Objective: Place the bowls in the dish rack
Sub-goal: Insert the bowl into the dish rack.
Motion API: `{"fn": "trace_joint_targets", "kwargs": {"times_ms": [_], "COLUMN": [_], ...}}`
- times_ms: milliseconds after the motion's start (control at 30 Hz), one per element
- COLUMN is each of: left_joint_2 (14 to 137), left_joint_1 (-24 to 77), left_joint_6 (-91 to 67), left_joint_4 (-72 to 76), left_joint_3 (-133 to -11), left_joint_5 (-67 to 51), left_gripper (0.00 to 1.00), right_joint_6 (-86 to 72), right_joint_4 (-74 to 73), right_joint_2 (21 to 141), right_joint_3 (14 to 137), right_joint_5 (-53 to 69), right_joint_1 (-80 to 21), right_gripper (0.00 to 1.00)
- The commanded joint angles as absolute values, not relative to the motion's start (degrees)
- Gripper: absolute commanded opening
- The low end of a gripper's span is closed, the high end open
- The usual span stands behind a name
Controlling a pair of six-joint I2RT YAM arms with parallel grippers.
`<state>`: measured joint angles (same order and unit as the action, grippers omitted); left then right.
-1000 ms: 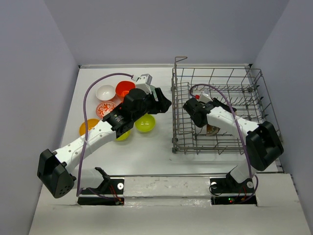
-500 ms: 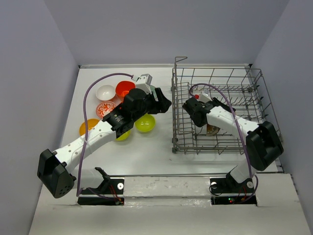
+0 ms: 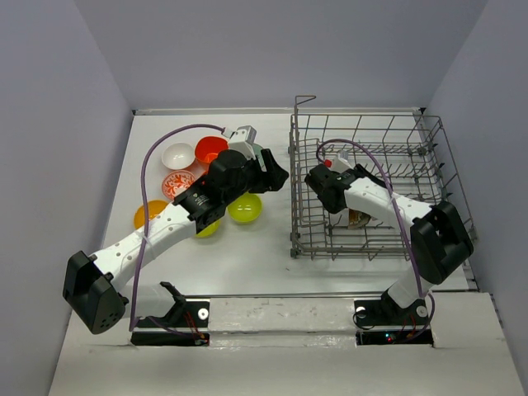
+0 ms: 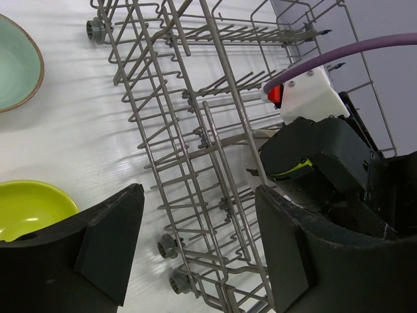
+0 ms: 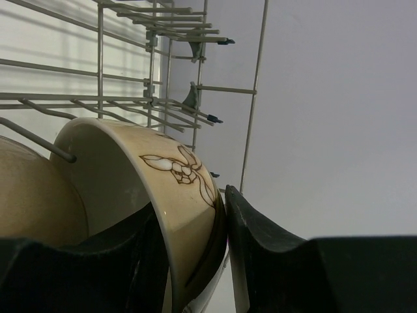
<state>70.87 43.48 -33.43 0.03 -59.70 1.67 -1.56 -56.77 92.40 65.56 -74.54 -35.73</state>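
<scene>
Beige glaze shows in the lower left of your right wrist view. A beige bowl (image 5: 182, 189) with a brown flower on its side stands on edge inside the rack (image 3: 294, 198), in the rack's front half and towards its left wall. A second beige bowl (image 5: 32, 195) sits just beside it, with a tine across it. Your right fingers (image 5: 260, 261) straddle the flowered bowl's rim, one inside and one outside. You cannot tell whether they clamp it or merely stand around it.

Left of the rack, on the white surface (image 3: 247, 256), the nearest bowls are an orange bowl (image 3: 148, 214) and a small yellow-green bowl (image 3: 208, 228), which is partly under your left arm. A lime bowl (image 3: 245, 207) lies closer to the rack's left wall.

Your left fingers (image 4: 107, 241) hang over the surface just beside that wall, a little beyond the lime bowl. They are spread wide apart with nothing between them. Their camera looks through the rack's wires at the right arm's black wrist (image 4: 319, 163) inside.

Farther back, left of the rack, lies a red-patterned bowl (image 3: 177, 183). Beyond it a white bowl (image 3: 178, 154) and a red bowl (image 3: 210, 149) sit side by side. A teal bowl (image 4: 13, 62) is the far one closest to the rack.
</scene>
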Motion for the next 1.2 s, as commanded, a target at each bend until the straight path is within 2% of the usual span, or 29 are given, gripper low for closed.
{"fn": "trace_joint_targets", "kwargs": {"times_ms": [0, 767, 900, 1167], "left_joint_2": [70.4, 70.5, 70.4, 70.5], "left_joint_1": [43.2, 43.2, 43.2, 43.2], "left_joint_6": [-32.4, -32.5, -32.5, -32.5], "left_joint_4": [2.0, 2.2, 2.2, 2.2], "left_joint_3": [-59.2, -59.0, -59.0, -59.0], "left_joint_5": [1.0, 0.9, 0.9, 0.9], "left_gripper": [0.78, 0.78, 0.78, 0.78], "right_joint_6": [-3.5, -5.4, -5.6, -5.9], "right_joint_4": [-58.4, -60.5, -60.9, -61.5], "right_joint_2": [92.3, 92.9, 93.3, 93.0], "right_joint_3": [67.9, 69.6, 70.3, 70.7], "right_joint_5": [-74.0, -71.6, -70.8, -69.8], "right_joint_1": [-36.0, -36.6, -36.6, -36.6], "right_gripper": [0.42, 0.46, 0.52, 0.54]}}
